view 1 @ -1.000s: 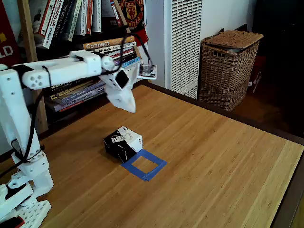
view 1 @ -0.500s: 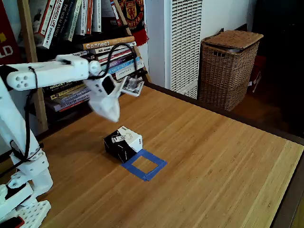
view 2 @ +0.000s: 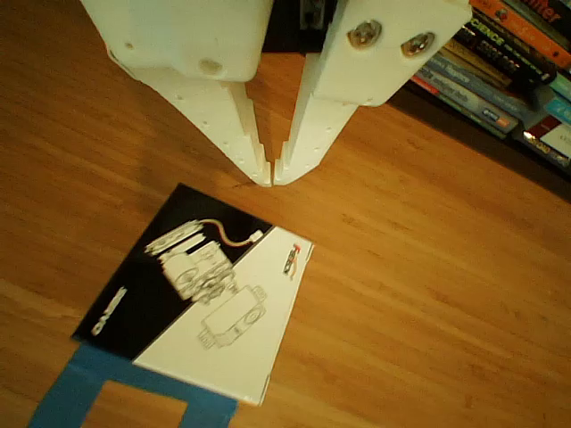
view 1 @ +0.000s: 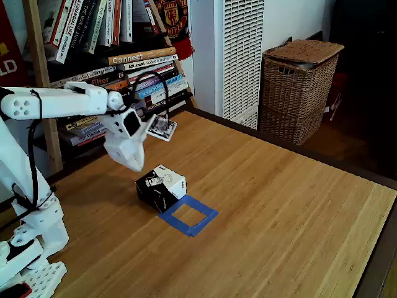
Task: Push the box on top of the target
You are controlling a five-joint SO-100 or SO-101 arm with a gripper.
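Observation:
The box (view 1: 161,186), a small cube with black sides and a white-and-black printed top, rests on the wooden table (view 1: 279,205), touching the back-left edge of the target (view 1: 188,215), a hollow blue tape square. My gripper (view 1: 135,165) hangs above the table just behind and left of the box, fingers pointing down and shut with nothing held. In the other view the gripper (view 2: 271,177) has its tips pressed together just above the box (view 2: 201,290), and a corner of the target (view 2: 85,388) shows at the bottom left.
A bookshelf (view 1: 118,62) stands behind the table, its books (view 2: 500,71) close behind the arm. A wicker basket (view 1: 298,87) and a white radiator (view 1: 239,56) stand at the back right. The table's right edge (view 1: 378,261) drops off.
The arm has swung left and lowered, bringing the gripper from up by the bookshelf to just behind the box. The box and target have not moved.

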